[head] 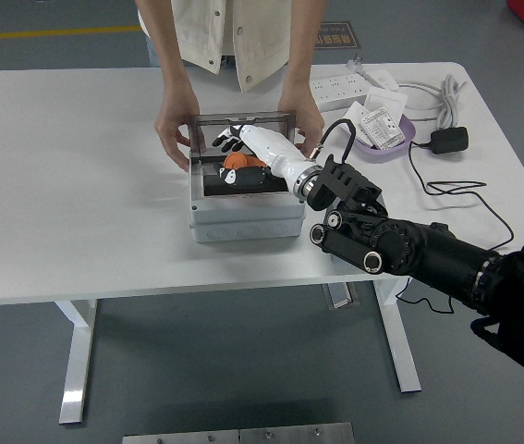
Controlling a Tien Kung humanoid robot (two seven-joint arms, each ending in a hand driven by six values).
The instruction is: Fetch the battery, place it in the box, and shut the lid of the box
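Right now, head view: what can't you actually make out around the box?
- Battery: mostly covered by the right hand; whether it rests on the box floor can't be told.
- Lid: partly behind the hand and the person's hands.
- Left hand: out of frame.

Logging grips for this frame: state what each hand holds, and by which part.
The right hand has spread fingers over the box and holds nothing; the orange battery lies inside. The person's hands hold the box's far corners.
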